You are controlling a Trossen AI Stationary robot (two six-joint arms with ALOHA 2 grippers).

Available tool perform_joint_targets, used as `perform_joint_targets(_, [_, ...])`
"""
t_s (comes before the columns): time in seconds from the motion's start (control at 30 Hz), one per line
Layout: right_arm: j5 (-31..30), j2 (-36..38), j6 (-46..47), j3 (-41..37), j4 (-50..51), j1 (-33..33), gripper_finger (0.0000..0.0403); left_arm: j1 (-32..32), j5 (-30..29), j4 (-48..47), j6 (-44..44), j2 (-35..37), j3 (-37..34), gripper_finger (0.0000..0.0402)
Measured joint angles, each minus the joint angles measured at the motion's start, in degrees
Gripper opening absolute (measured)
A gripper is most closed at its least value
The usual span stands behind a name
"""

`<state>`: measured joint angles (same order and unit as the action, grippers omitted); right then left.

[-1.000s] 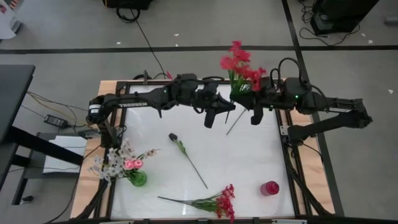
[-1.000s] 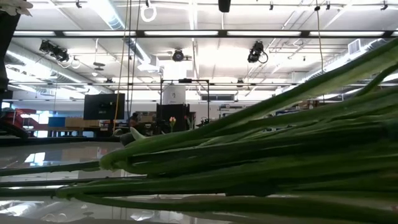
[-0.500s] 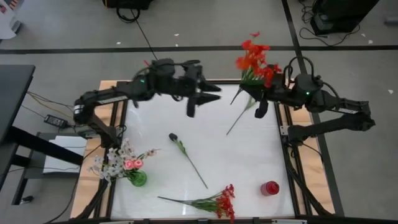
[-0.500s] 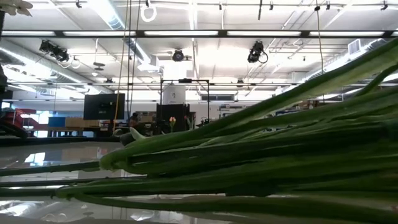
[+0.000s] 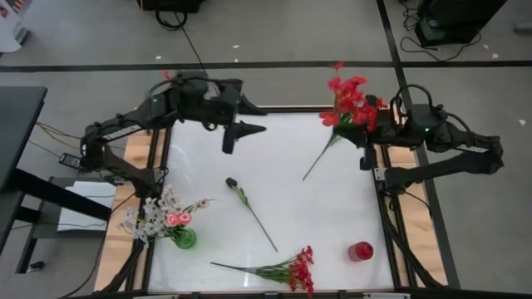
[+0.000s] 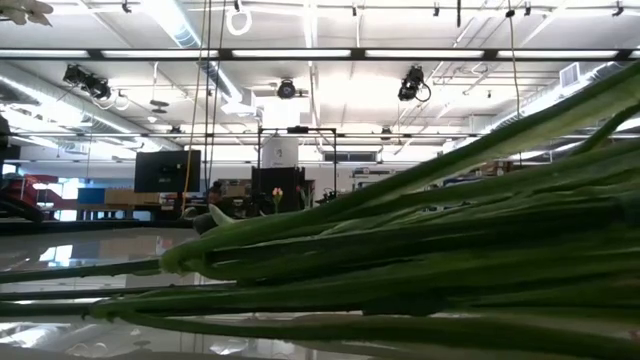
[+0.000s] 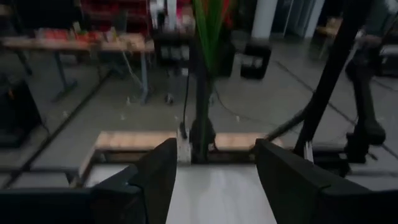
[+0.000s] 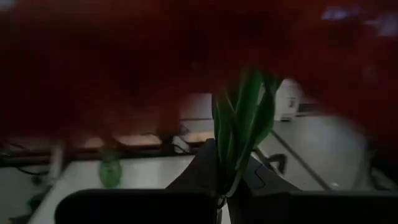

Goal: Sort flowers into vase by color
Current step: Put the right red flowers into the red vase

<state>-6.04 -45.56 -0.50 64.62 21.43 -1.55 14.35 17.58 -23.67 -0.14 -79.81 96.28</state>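
The right gripper (image 5: 366, 141) clamps the red spray (image 5: 349, 95); the red vase (image 5: 360, 251) lies nearer it; the left gripper (image 5: 235, 137) gapes empty.

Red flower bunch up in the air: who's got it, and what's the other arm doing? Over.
Right gripper shut on red spray, held over table's right rear edge. Left gripper open, empty, at left rear. Red vase at front right, path unobstructed.

Left arm casing carries the brand TROSSEN, white column in the background a dark mark like a number; table frame, far shelves show no legible marking
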Motion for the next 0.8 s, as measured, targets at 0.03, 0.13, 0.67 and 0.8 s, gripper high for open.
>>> perform_joint_targets(0.03, [0.11, 0.22, 0.58, 0.00, -0.17, 0.46, 0.0014, 0.22, 0.06, 0.24, 0.09, 0.73, 0.14, 0.0222])
perform_joint_targets(0.13, [-0.20, 0.35, 0.90, 0.01, -0.59, 1.83, 0.0014, 1.17, 0.08, -0.29, 0.81, 1.48, 0.14, 0.0222])
perform_joint_targets(0.67, [-0.39, 0.72, 7.39, -1.42, 3.58, 11.61, 0.0014, 1.83, -3.10, -4.60, 0.93, 2.20, -3.40, 0.0222])
perform_joint_targets(0.8, [-1.38, 3.29, 6.83, -1.42, 4.61, 15.11, 0.0014, 1.75, -3.95, -3.99, 0.96, 1.89, -3.42, 0.0222])
